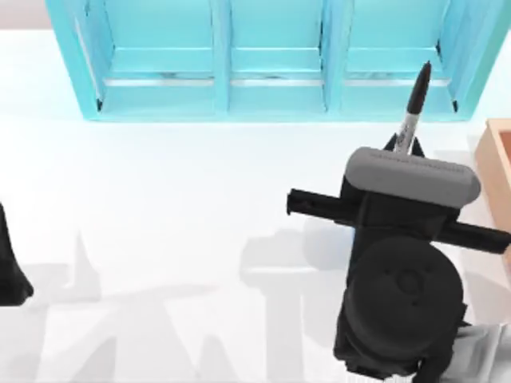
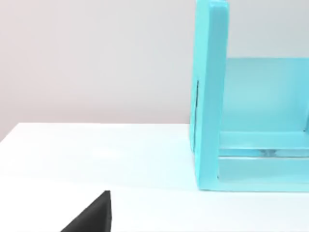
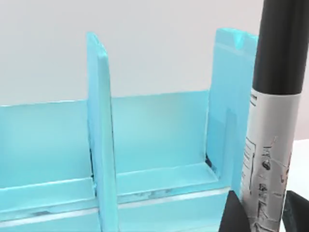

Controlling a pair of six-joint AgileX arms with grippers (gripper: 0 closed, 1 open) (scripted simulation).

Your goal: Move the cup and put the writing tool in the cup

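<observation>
Here the right gripper (image 1: 406, 148), right of centre in the top view, clamps the black-and-grey marker (image 1: 413, 108) upright before the turquoise shelf unit (image 1: 271, 60). Left arm (image 1: 11, 271) sits at the left edge; can't tell its finger state.

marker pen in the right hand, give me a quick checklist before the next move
1. Grip: the right hand holds the slim black marker pen with a grey printed barrel, fingers on either side of the barrel. Ok.
2. Pen pose: near upright, black end on top. Ok.
3. Pen lifted off the white table: lower end hidden behind the arm. Cannot tell.
4. Cup position: no cup seen on the table, so the drop target is unknown. Not ok.
5. Nearby obstacle: the light blue compartment shelf stands close behind the pen; clearance cannot tell.
6. Left hand: parked at the table's left edge, away from the work. Ok.
</observation>
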